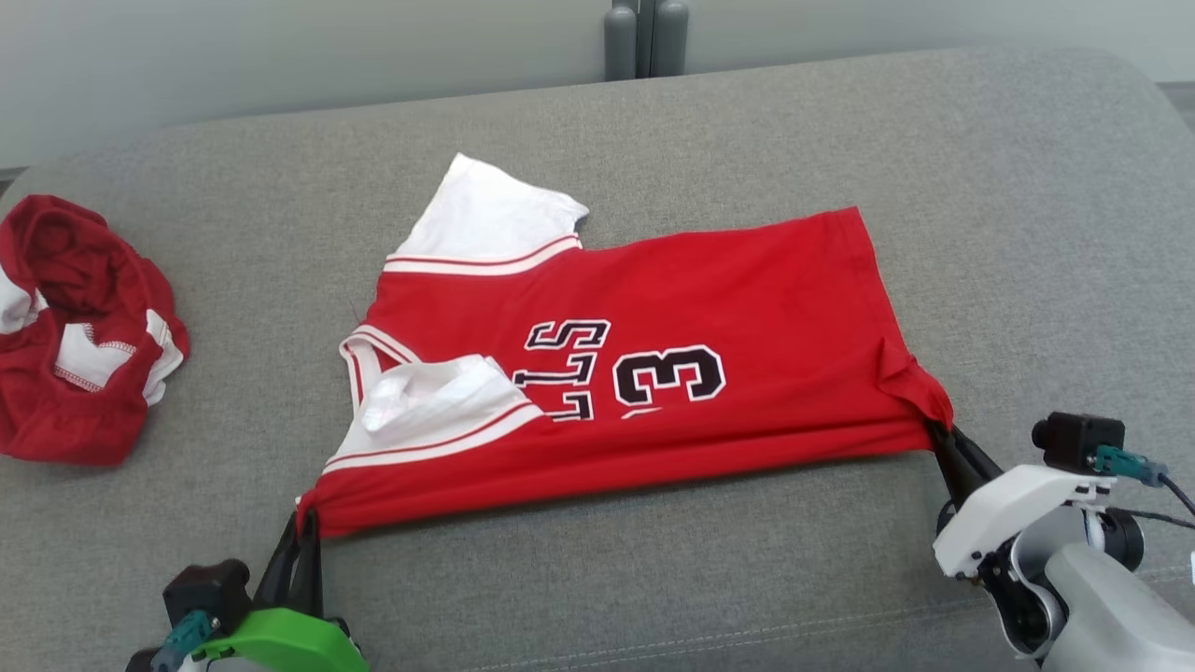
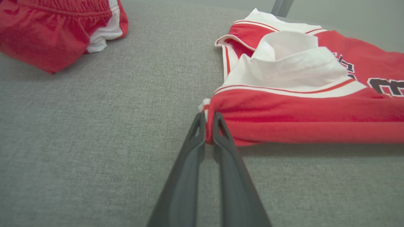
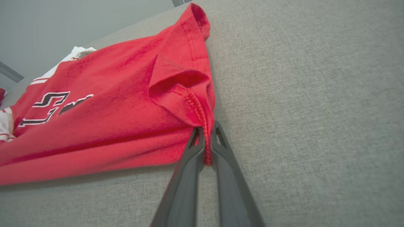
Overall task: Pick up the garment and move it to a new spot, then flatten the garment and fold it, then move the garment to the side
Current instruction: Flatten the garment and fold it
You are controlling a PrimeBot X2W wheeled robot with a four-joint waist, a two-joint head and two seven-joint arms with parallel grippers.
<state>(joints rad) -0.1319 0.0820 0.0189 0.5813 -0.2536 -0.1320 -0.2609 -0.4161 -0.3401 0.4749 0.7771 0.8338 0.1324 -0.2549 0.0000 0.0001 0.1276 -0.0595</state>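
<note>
A crumpled pair of red and white shorts (image 1: 79,327) lies near the left edge of the grey upholstered cushion (image 1: 1027,233), with white panels showing among the red folds. Behind the far edge of the cushion, two dark grey rounded posts (image 1: 644,37) stand close together before a pale wall (image 1: 280,56).

A padded surface (image 1: 934,168) in grey woven cloth, rounded at the corners like a sofa seat, stands before a plain pale wall (image 1: 280,56). A red jersey (image 1: 747,280) and a crumpled red garment (image 1: 75,373) lie on it: a home-like room, or a mock-up of one.
</note>
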